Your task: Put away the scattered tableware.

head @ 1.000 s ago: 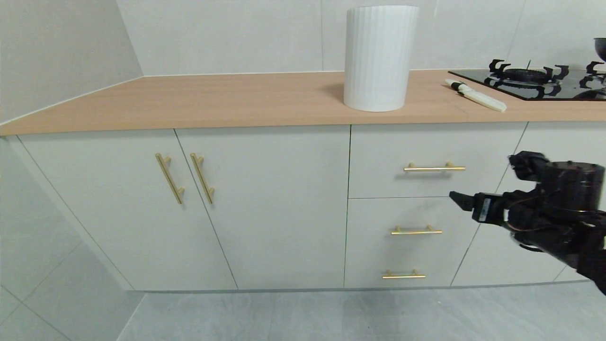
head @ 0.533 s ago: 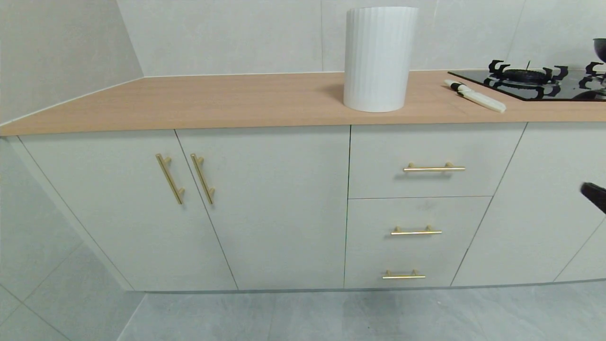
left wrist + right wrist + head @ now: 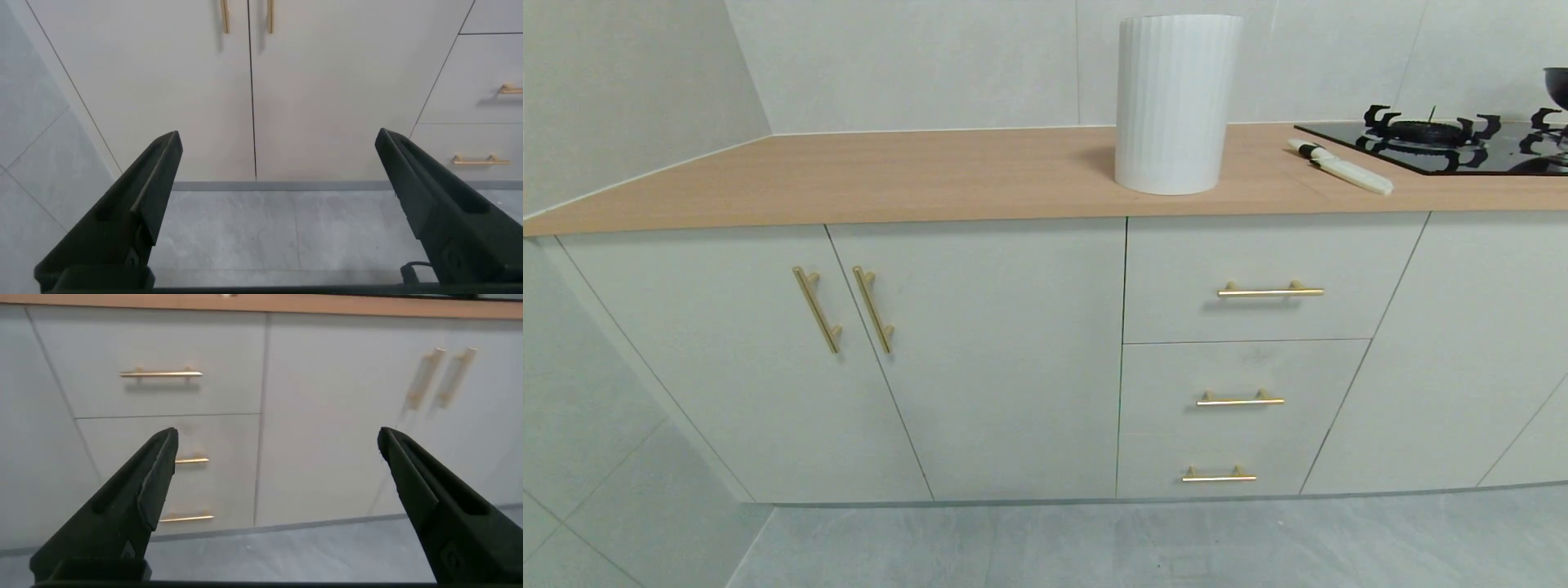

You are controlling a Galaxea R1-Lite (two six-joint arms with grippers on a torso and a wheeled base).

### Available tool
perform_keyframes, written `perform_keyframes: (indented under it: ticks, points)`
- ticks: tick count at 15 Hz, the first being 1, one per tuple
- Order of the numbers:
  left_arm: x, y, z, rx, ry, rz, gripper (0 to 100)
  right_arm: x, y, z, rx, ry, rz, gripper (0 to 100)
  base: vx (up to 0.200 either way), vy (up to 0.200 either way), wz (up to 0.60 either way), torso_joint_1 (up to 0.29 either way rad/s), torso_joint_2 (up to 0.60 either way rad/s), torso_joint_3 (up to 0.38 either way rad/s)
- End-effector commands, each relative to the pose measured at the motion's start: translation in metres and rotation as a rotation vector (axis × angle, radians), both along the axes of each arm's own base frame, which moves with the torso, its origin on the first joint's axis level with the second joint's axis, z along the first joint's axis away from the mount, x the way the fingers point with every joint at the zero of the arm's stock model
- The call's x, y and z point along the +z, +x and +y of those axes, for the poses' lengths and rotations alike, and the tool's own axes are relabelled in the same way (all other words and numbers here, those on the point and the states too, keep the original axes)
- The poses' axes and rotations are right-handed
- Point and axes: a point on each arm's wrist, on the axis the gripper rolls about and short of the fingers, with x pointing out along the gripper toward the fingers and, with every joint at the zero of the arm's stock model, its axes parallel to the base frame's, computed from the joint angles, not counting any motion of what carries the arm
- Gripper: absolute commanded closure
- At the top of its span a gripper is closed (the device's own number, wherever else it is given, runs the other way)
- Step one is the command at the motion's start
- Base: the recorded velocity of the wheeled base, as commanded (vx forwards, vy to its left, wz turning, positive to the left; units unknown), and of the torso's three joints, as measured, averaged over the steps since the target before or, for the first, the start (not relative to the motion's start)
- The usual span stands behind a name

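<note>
Head view: matte pale cabinet fronts (image 3: pixel 996 359) under a wood-grain countertop (image 3: pixel 915 175), which carries a tall ribbed white cylinder (image 3: pixel 1174 102), a glossy black hob (image 3: pixel 1437 147) and, lying flat just beside the hob's edge, a slim white knife (image 3: pixel 1339 165) with a black band. Wrist views: the left gripper (image 3: pixel 276 140) faces the double doors (image 3: pixel 327 82), the right gripper (image 3: pixel 275 437) the brass-handled drawers (image 3: pixel 204 351). Each gripper's black wedge-shaped fingers stand wide apart, holding nothing.
</note>
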Motion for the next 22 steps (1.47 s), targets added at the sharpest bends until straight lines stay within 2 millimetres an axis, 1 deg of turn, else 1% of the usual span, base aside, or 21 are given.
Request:
perform_keyframes:
  ticks: [1, 2, 4, 7, 9, 11, 16, 22]
  points:
    - [0.000, 0.000, 0.000, 0.000, 0.000, 0.000, 0, -0.019, -0.023, 0.002, -0.028, -0.002, -0.097, 0, 0.000, 0.000, 0.00, 0.000, 0.00, 0.000]
    - [0.000, 0.000, 0.000, 0.000, 0.000, 0.000, 0, -0.023, -0.024, 0.003, 0.005, -0.009, -0.105, 0, 0.000, 0.000, 0.00, 0.000, 0.00, 0.000]
    - [0.000, 0.000, 0.000, 0.000, 0.000, 0.000, 0, -0.037, -0.015, 0.004, 0.057, 0.001, -0.057, 0, 0.000, 0.000, 0.00, 0.000, 0.00, 0.000]
    - [0.000, 0.000, 0.000, 0.000, 0.000, 0.000, 0, -0.074, 0.007, 0.005, 0.086, 0.009, 0.049, 0, 0.000, 0.000, 0.00, 0.000, 0.00, 0.000]
    - [0.000, 0.000, 0.000, 0.000, 0.000, 0.000, 0, -0.088, 0.017, 0.006, 0.137, 0.003, 0.036, 0, 0.000, 0.000, 0.00, 0.000, 0.00, 0.000]
    - [0.000, 0.000, 0.000, 0.000, 0.000, 0.000, 0, -0.101, 0.021, 0.007, 0.160, 0.004, 0.068, 0, 0.000, 0.000, 0.00, 0.000, 0.00, 0.000]
    - [0.000, 0.000, 0.000, 0.000, 0.000, 0.000, 0, -0.109, 0.023, 0.008, 0.201, 0.038, 0.110, 0, 0.000, 0.000, 0.00, 0.000, 0.00, 0.000]
    - [0.000, 0.000, 0.000, 0.000, 0.000, 0.000, 0, -0.109, 0.023, 0.008, 0.208, 0.067, 0.108, 0, 0.000, 0.000, 0.00, 0.000, 0.00, 0.000]
